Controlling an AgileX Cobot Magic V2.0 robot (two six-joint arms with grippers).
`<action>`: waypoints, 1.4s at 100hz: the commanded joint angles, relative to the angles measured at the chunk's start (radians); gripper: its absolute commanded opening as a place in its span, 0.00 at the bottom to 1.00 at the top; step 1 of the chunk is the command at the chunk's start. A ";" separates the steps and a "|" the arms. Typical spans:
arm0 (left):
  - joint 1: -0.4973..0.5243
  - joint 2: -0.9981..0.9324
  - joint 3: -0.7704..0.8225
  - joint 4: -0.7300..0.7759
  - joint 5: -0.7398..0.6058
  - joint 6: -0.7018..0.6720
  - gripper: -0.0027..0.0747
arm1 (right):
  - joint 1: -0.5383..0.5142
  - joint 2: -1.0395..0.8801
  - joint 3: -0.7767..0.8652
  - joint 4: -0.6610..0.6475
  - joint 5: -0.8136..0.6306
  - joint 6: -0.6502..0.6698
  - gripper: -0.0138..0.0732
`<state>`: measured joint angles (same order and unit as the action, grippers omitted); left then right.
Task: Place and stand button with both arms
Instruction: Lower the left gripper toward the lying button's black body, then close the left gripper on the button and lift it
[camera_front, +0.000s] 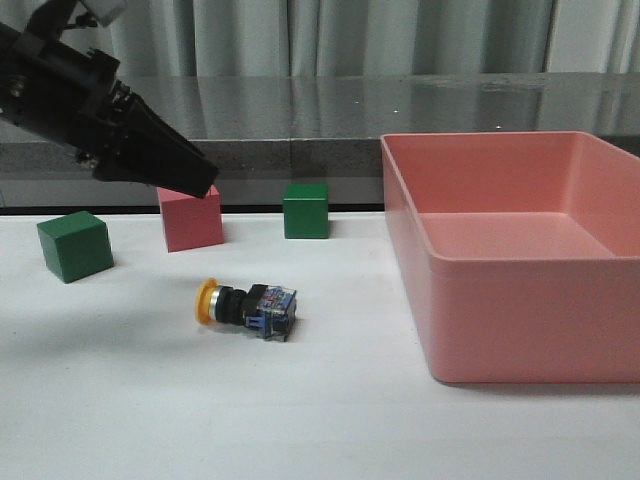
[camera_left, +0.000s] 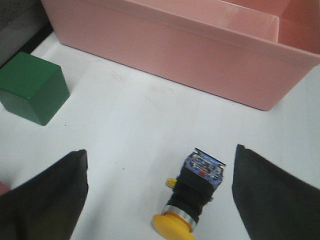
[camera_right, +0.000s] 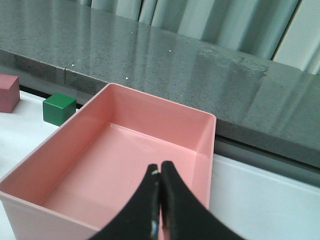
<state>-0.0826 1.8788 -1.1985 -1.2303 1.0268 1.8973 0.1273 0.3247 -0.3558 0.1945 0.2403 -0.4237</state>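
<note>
Front view: mushroom-capped, square-based button (camera_front: 247, 303) sideways.

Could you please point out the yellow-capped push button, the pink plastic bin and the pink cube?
Yellow-capped push button (camera_front: 247, 304): front view, black body.
Pink plastic bin (camera_front: 520, 320): front view, near outer wall.
Pink cube (camera_front: 192, 222): front view, front face.
</note>
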 joint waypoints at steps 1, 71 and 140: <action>-0.004 -0.012 -0.061 -0.061 0.054 0.002 0.75 | -0.005 0.005 -0.027 0.008 -0.073 0.003 0.03; -0.007 0.168 -0.064 -0.034 0.117 0.172 0.75 | -0.005 0.005 -0.027 0.008 -0.073 0.003 0.03; -0.060 0.266 -0.064 0.178 0.154 0.189 0.20 | -0.005 0.005 -0.027 0.008 -0.073 0.003 0.03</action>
<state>-0.1390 2.1876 -1.2542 -1.1303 1.1054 2.0962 0.1273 0.3247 -0.3558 0.1945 0.2403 -0.4237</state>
